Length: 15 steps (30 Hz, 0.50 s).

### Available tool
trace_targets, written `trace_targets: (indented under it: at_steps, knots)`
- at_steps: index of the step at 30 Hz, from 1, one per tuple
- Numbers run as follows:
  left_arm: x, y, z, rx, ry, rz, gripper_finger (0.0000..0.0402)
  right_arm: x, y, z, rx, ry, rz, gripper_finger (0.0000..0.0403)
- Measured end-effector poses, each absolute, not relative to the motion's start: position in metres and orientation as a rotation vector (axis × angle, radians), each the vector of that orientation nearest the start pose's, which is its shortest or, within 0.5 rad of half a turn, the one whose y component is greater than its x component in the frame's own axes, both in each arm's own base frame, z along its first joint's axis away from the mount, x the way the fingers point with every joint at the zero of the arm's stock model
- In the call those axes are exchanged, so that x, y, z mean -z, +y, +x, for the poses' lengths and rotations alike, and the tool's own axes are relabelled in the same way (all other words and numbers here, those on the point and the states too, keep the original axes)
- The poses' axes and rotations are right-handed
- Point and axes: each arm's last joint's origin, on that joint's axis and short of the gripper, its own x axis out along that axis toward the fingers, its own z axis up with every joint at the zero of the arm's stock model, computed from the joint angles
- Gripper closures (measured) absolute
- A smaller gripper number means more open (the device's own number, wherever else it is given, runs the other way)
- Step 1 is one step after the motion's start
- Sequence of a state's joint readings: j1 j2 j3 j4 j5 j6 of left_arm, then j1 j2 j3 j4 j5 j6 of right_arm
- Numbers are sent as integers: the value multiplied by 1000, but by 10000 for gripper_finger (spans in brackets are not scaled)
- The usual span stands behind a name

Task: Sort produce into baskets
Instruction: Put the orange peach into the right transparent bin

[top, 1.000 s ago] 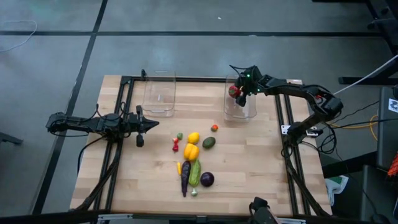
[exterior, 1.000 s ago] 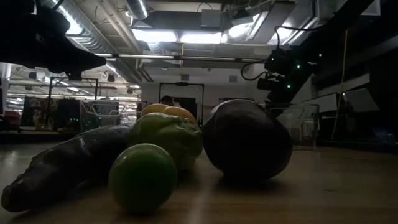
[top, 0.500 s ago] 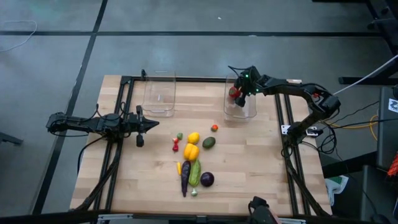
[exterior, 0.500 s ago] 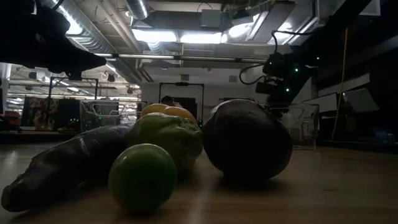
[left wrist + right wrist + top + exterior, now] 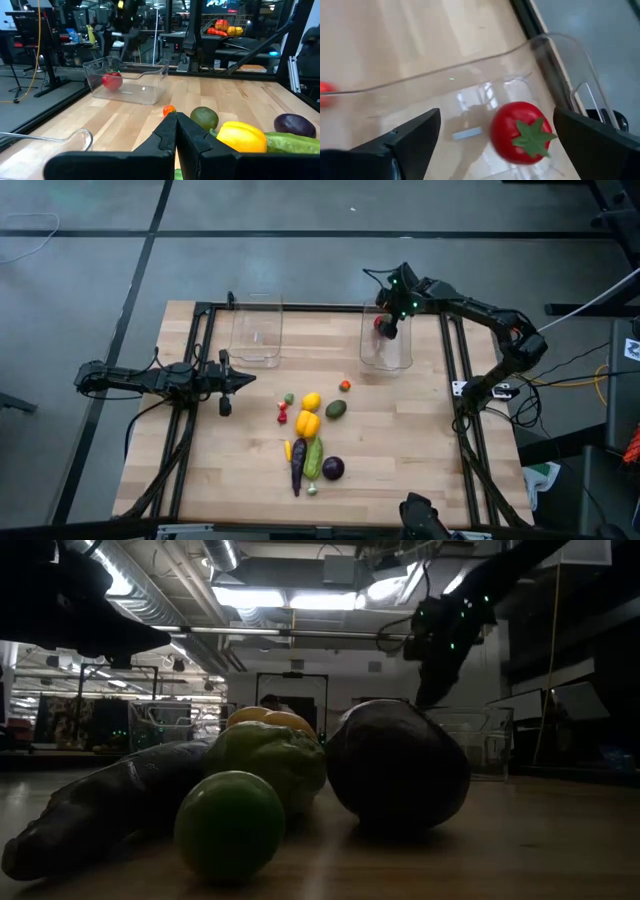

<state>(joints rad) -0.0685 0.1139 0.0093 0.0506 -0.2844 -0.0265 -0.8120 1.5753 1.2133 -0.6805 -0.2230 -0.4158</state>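
A red tomato (image 5: pixel 520 132) lies on the floor of the right clear basket (image 5: pixel 387 352), near its far end. My right gripper (image 5: pixel 496 114) hangs open above it, tilted downward, one finger on each side and clear of it; in the high view it (image 5: pixel 390 328) stands over the basket's far end. The left basket (image 5: pixel 257 330) stands at the far left. The rest of the produce (image 5: pixel 311 435) lies grouped on the table's middle. My left gripper (image 5: pixel 250 378) is shut and level at the table's left, holding nothing.
On the table lie a lemon (image 5: pixel 311 401), a yellow pepper (image 5: pixel 307 423), an avocado (image 5: pixel 336 409), a cucumber (image 5: pixel 314 457), an eggplant (image 5: pixel 298 465), a purple round piece (image 5: pixel 333 468) and tiny red, green and orange pieces. Black rails (image 5: pixel 200 380) run down both sides.
My right gripper has risen from inside the right basket to above its far end and tipped a little. The tomato stays in the basket.
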Motion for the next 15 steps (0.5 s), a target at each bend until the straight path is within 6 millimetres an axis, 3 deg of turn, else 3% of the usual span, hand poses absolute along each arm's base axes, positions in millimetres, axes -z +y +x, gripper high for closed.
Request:
trace_targets:
  at_steps: [8,15]
  knots:
    - [-162,1,103,-216,50,-17,400,-299,-221,230,93,851,314,20]
    - [-162,1,103,-217,50,-17,400,-306,-199,251,-94,753,369,20]
